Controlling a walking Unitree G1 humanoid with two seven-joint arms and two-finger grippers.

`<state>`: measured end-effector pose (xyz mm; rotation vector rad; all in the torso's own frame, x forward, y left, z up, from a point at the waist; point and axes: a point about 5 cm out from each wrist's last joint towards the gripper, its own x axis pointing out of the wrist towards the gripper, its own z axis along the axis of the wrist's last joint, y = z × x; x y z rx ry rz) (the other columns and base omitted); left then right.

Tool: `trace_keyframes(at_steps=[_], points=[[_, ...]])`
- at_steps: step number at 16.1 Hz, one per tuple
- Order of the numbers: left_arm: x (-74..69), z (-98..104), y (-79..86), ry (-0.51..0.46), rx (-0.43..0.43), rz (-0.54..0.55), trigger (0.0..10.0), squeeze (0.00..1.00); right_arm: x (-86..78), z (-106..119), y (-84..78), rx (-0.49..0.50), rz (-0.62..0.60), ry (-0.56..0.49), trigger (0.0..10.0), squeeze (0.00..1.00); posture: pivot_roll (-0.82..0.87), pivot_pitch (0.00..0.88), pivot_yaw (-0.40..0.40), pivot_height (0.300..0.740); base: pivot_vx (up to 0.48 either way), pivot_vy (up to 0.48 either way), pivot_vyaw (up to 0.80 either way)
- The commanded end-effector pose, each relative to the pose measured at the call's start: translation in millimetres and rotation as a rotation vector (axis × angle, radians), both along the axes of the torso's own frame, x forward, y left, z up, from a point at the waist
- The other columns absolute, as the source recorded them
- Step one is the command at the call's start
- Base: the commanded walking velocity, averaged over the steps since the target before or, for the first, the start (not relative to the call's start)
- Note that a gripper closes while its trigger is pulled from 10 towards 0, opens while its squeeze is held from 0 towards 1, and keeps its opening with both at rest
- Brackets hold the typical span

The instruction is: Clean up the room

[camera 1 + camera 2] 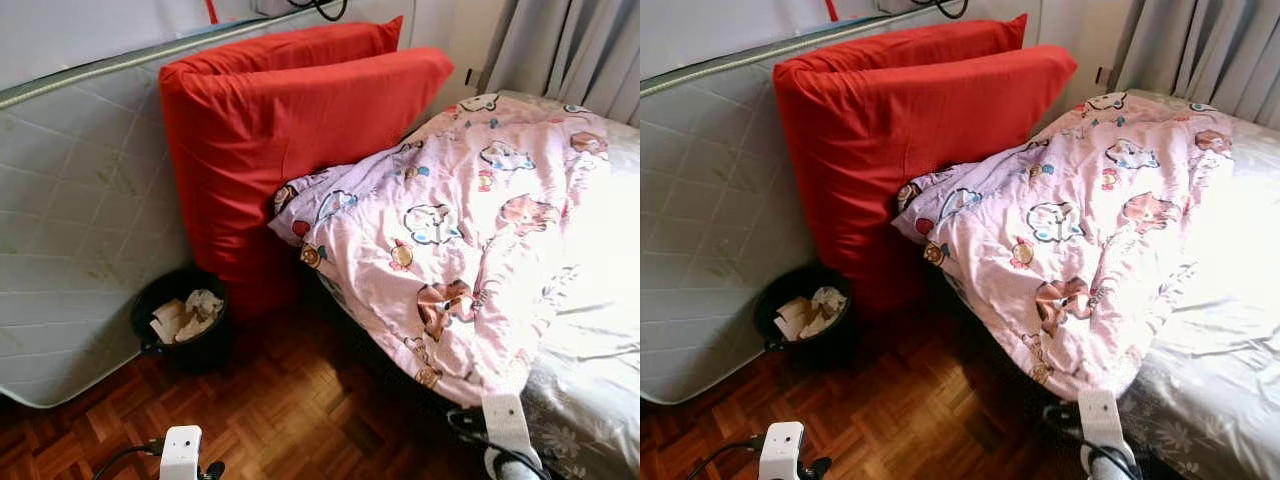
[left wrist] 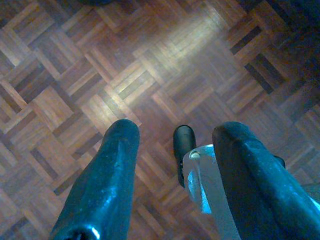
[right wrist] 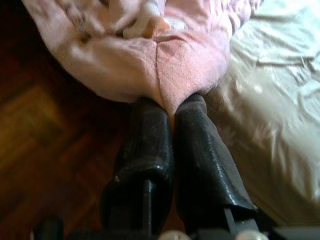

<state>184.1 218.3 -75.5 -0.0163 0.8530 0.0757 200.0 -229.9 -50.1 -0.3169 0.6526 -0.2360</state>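
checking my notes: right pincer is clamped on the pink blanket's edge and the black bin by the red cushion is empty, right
Not quite. The right pincer is clamped on the pink blanket, but the black bin by the red cushion holds crumpled paper, as the left eye view shows.

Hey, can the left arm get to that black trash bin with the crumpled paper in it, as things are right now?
Probably yes. The left gripper hangs open over bare parquet floor, holding nothing, and the black round trash bin with crumpled paper stands on its own side, by the upright mattress. Nothing lies between them, though the arm may need to stretch forward.
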Motion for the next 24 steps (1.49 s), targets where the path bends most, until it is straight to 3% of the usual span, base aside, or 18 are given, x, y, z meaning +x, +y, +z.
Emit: trace_keyframes(at_steps=[1,5,7,11,15,17,18,24], points=[[-4.0,-2,2.7,0.018,0.008,0.004,10.0,0.00,-4.8,-3,-7.8,-0.024,-0.035,0.036,10.0,0.00,0.05,0.054,0.003,0.740,0.000,0.000,0.00],[-3.7,-2,2.4,0.017,0.008,0.003,10.0,0.00,-15.8,-16,-7.1,0.005,-0.036,0.160,10.0,0.00,0.05,0.052,0.000,0.740,0.000,0.000,0.00],[-3.7,-2,2.3,0.016,0.008,0.005,10.0,0.00,-25.5,-22,-12.4,0.022,-0.100,0.206,10.0,0.00,0.05,0.054,0.001,0.740,0.000,0.000,0.00],[-4.5,-2,2.8,0.021,0.010,0.000,10.0,0.00,-33.8,-26,-13.8,0.058,-0.140,0.234,10.0,0.00,0.05,0.058,0.005,0.740,0.000,0.000,0.00],[-4.5,-2,3.0,0.021,0.013,-0.001,10.0,0.00,-31.6,-27,-10.4,0.074,-0.135,0.239,10.0,0.00,0.05,0.057,0.005,0.740,0.000,0.000,0.00],[-4.5,-2,3.1,0.021,0.013,-0.001,10.0,0.00,-27.2,-26,-7.6,0.097,-0.137,0.225,10.0,0.81,0.05,0.059,0.006,0.740,0.000,0.000,0.00],[-4.5,-2,3.2,0.021,0.013,-0.002,10.0,0.00,-25.1,-25,-7.0,0.101,-0.140,0.217,10.0,1.00,0.05,0.059,0.006,0.740,0.000,0.000,0.00],[-4.4,-2,2.6,0.020,0.012,-0.001,10.0,0.00,-25.4,-25,-9.3,0.097,-0.140,0.222,10.0,1.00,0.05,0.058,0.004,0.740,0.000,0.000,0.00]])
